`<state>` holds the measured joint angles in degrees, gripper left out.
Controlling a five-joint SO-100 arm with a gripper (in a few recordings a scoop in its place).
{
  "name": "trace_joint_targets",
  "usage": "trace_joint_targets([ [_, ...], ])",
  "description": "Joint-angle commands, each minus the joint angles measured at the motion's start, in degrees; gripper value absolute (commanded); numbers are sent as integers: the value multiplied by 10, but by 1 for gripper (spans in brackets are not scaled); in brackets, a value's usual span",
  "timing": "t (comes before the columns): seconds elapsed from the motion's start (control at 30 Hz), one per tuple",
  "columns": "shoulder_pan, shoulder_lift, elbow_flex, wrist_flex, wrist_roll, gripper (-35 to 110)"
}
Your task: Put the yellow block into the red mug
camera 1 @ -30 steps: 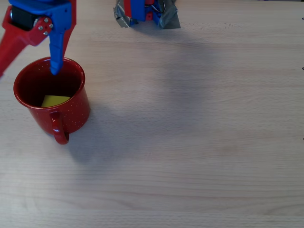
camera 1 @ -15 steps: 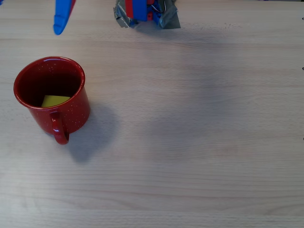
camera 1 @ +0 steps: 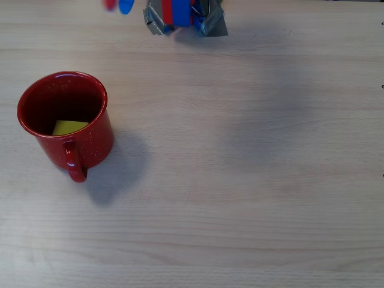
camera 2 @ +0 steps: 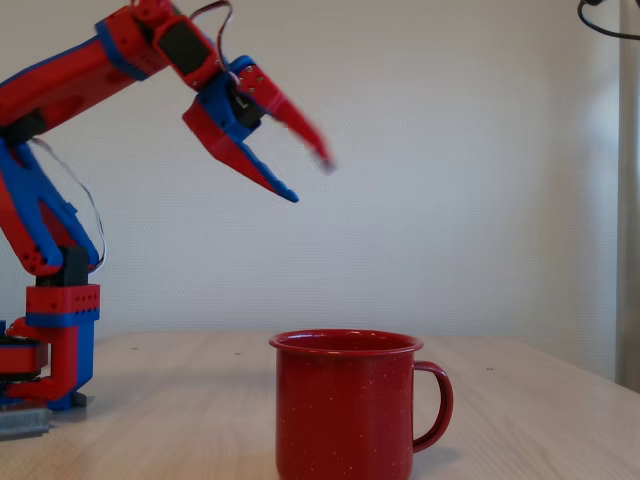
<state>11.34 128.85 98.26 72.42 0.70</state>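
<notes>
The red mug (camera 1: pixel 63 123) stands at the left of the wooden table, handle toward the picture's bottom. The yellow block (camera 1: pixel 69 127) lies inside it on the dark bottom. In the fixed view the red mug (camera 2: pixel 345 405) stands in front, its inside hidden. My gripper (camera 2: pixel 308 178) hangs high above the table, up and to the left of the mug, open and empty. In the overhead view the two fingertips of the gripper (camera 1: pixel 117 5) show at the top edge, well away from the mug.
The arm's base (camera 1: pixel 183 17) sits at the top middle of the table on grey tape; in the fixed view the base (camera 2: pixel 50 360) stands at the left. A dark cable (camera 2: pixel 605 12) hangs at the top right.
The gripper has pulled up and away from the mug's rim toward the top of the overhead view. The yellow block stays in the mug, which has not moved.
</notes>
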Motion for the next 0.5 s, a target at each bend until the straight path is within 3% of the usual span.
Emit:
trace_joint_targets([
  [0.0, -18, 71, 39, -23, -4, 0],
  [0.47, -94, 332, 346, -104, 12, 0],
])
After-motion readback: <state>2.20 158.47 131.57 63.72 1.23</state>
